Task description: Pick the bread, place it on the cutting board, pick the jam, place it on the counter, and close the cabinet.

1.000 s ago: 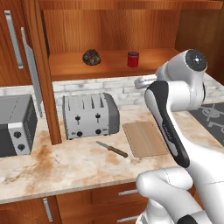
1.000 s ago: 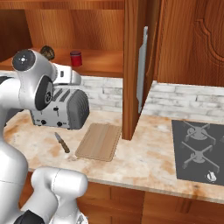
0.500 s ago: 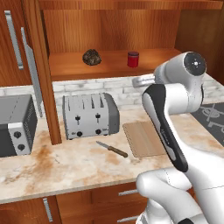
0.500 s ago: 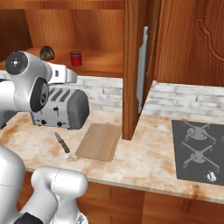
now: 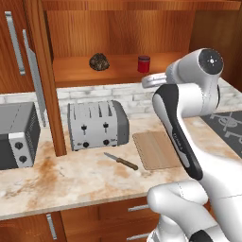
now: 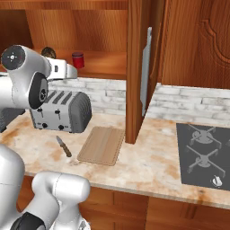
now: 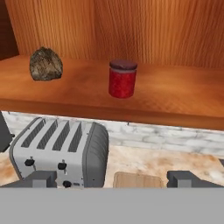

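The bread [image 7: 46, 64], a dark lumpy loaf, lies on the left of the open cabinet's shelf [image 7: 175, 100]; it also shows in the base views [image 5: 99, 61] [image 6: 48, 52]. The red jam [image 7: 122, 78] [image 5: 143, 64] [image 6: 77, 59] stands upright to its right. My gripper [image 7: 116, 180] hangs open and empty in front of the shelf, a little short of it, facing the jam. Below it the tan cutting board [image 5: 156, 150] [image 6: 102, 145] lies bare on the marbled counter [image 5: 71, 175]. The cabinet door [image 6: 137, 67] stands swung out.
A silver toaster [image 5: 97, 124] [image 7: 61, 148] stands left of the board, with a knife [image 5: 121, 161] lying in front of it. A toaster oven [image 5: 16, 134] sits at the far left, a stove top [image 6: 204, 152] at the right. The other open door [image 5: 45, 75] juts out left of the toaster.
The arm has swung a little to the left and the hand has risen slightly toward the shelf. The jaws stay open; bread, jam and doors have not moved.
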Controlling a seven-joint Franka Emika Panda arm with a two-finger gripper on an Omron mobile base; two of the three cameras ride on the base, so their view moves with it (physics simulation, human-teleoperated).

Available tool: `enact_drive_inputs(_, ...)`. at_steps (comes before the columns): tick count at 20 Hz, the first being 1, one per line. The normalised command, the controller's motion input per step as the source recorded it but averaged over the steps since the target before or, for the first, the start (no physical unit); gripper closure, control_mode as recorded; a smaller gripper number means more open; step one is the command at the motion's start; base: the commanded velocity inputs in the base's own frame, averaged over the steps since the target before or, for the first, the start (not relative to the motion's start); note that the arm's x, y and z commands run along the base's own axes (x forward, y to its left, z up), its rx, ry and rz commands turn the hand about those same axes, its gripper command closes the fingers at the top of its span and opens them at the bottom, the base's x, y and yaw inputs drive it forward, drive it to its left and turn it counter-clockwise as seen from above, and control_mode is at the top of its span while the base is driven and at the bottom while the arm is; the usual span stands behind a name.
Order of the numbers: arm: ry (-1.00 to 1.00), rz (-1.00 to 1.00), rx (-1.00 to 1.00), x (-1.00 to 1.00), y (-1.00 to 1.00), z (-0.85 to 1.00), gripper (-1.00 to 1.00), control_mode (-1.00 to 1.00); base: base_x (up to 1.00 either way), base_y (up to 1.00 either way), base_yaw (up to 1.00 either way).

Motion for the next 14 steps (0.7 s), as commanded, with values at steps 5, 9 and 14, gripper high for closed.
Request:
enact_drive_inputs(5, 0.0, 0.0, 0.0, 0.07, 0.0, 0.04, -1.0, -1.0, 0.0, 0.0, 0.0)
enact_drive_inputs(9, 0.0, 0.0, 0.0, 0.12, 0.0, 0.0, -1.0, -1.0, 0.0, 0.0, 0.0)
enact_drive_inputs(14, 0.0, 0.0, 0.0, 0.16, 0.01, 0.0, -1.0, -1.0, 0.0, 0.0, 0.0)
